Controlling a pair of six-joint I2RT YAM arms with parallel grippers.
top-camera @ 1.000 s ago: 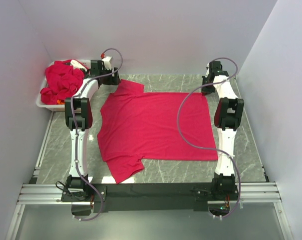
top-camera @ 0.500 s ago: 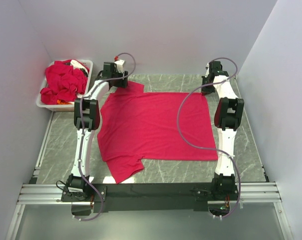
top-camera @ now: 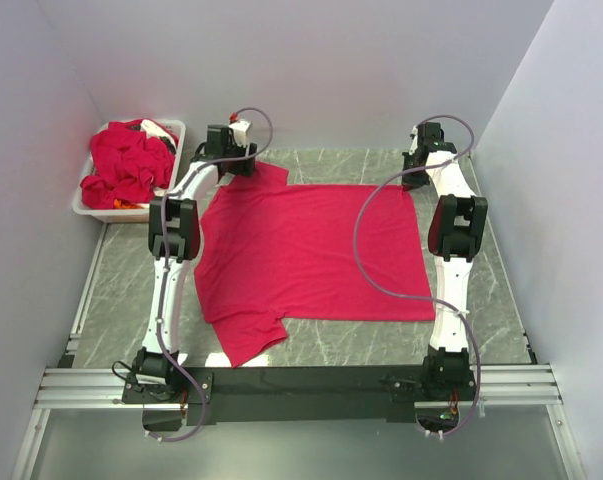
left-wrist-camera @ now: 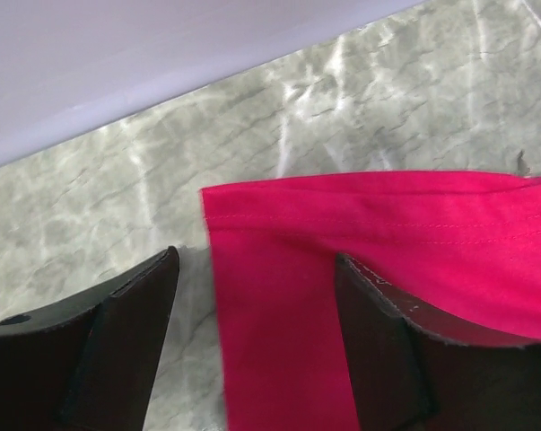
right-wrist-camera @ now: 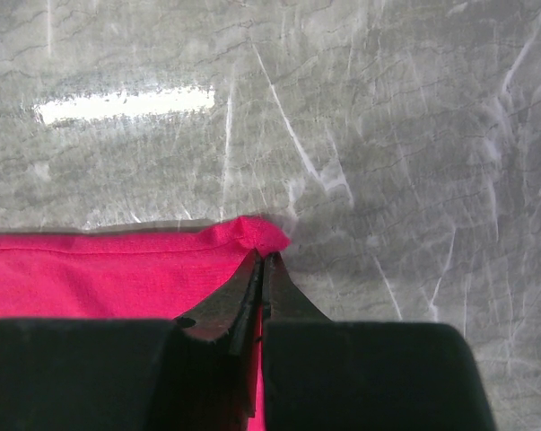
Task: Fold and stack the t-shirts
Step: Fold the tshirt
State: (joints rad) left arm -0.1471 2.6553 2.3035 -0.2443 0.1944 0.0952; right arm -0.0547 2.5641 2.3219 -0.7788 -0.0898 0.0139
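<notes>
Crimson-red t-shirt (top-camera: 311,255) lying spread flat in the middle of a grey marble-patterned table (top-camera: 381,342). Its long axis runs left to right across the table: the shoulder end points left and the straight hem (top-camera: 422,255) faces right. One sleeve, the far sleeve (top-camera: 259,176), sticks out toward the back wall, and the near sleeve (top-camera: 246,340) sticks out toward the arm bases.

The right gripper (top-camera: 413,178) sits at the far right corner of the shirt. In its wrist view its fingers are pressed together (right-wrist-camera: 261,265), pinching that hem corner, and the fabric bunches into a small peak at the tips.

The left gripper (top-camera: 239,160) is over the far sleeve. In its wrist view the fingers stand wide apart (left-wrist-camera: 252,269), one finger (left-wrist-camera: 117,341) above bare table and the other above red cloth, with the sleeve's stitched edge between them. Whether they touch the cloth cannot be told.

At the far left corner, on the marble, a white plastic bin (top-camera: 85,205) holds a crumpled heap of t-shirts (top-camera: 126,165) in the same red. Pale lilac walls (top-camera: 331,70) close in the table on three sides
</notes>
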